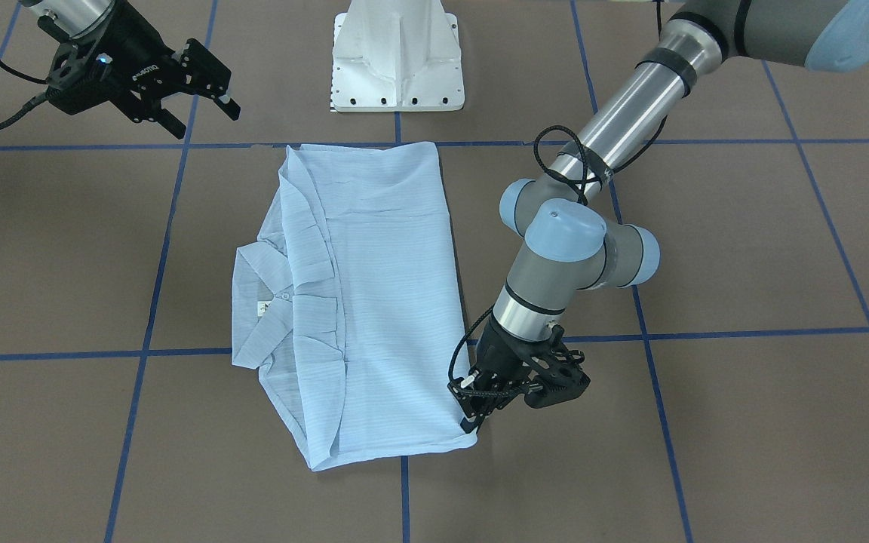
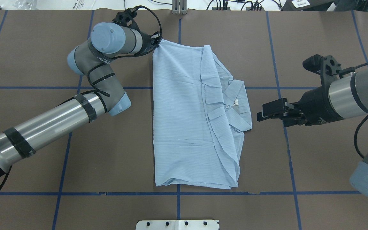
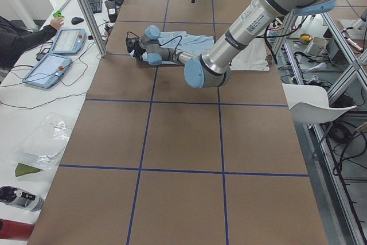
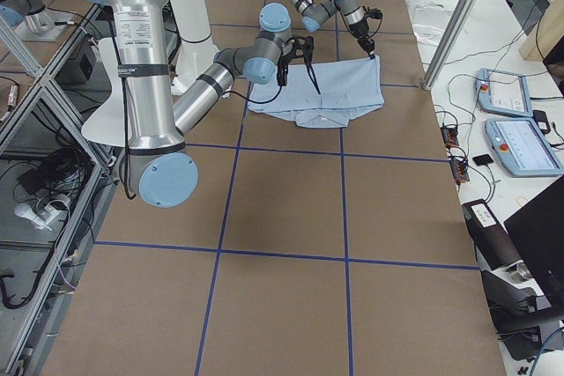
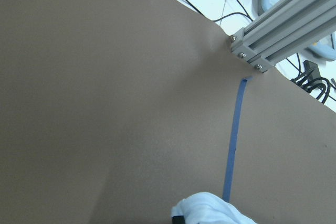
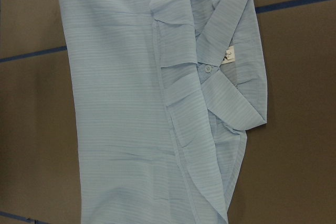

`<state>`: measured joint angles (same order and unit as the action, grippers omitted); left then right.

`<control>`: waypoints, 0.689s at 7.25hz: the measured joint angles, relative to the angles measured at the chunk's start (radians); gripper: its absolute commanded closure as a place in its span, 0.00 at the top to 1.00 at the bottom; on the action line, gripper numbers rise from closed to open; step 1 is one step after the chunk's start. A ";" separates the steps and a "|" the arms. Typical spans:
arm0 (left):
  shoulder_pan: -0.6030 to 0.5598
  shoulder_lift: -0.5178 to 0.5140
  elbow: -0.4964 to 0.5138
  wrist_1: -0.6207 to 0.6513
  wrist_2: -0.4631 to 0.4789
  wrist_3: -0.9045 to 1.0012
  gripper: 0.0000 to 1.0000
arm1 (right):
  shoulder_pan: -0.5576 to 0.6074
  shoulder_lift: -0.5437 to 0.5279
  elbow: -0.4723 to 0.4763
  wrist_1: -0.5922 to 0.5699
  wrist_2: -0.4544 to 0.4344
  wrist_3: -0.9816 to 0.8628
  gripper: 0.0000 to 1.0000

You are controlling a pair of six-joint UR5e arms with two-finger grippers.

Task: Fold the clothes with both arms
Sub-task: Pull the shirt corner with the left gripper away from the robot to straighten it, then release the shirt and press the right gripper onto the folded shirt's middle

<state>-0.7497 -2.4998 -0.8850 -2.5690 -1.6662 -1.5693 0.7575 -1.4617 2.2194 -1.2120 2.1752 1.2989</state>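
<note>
The light blue striped button-up shirt [image 2: 177,121] has one corner in the jaws of the left gripper [image 1: 471,421]. They appear closed on it, and the left wrist view shows a bunch of pale fabric at its bottom edge. This is the corner farthest from the white pedestal base [image 1: 397,56], on the robot's left.

From there the shirt spreads back toward the base. It lies flat on the brown table [image 2: 27,64] as a long, folded rectangle straight out from the base, and its near end stops short of it. Its long axis runs directly away from the base. The collar [image 2: 240,105] sticks out of the long edge on the robot's right, about halfway along. The long edge on the left is straight and smooth.

The right gripper [image 2: 260,114] has its jaws apart and holds nothing. It is out from the base on the robot's right, level with the collar and just clear of its tip. It seems to be raised above the cloth, since its wrist camera looks down on the collar and placket.

A fold along the long axis would probably need the other far corner held too. That corner lies farther from the base than the right gripper's open jaws, and the left arm is the nearer one to it.
</note>
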 measured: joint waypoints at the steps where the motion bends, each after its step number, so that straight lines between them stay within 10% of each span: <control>1: 0.000 -0.008 0.018 -0.012 0.022 0.015 0.00 | -0.001 0.000 -0.001 0.000 -0.011 -0.001 1.00; 5: -0.001 -0.058 0.074 -0.022 0.038 0.026 0.07 | -0.002 0.018 -0.016 0.000 -0.024 -0.001 1.00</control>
<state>-0.7506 -2.5580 -0.8110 -2.5908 -1.6278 -1.5433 0.7559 -1.4438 2.2034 -1.2118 2.1512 1.2980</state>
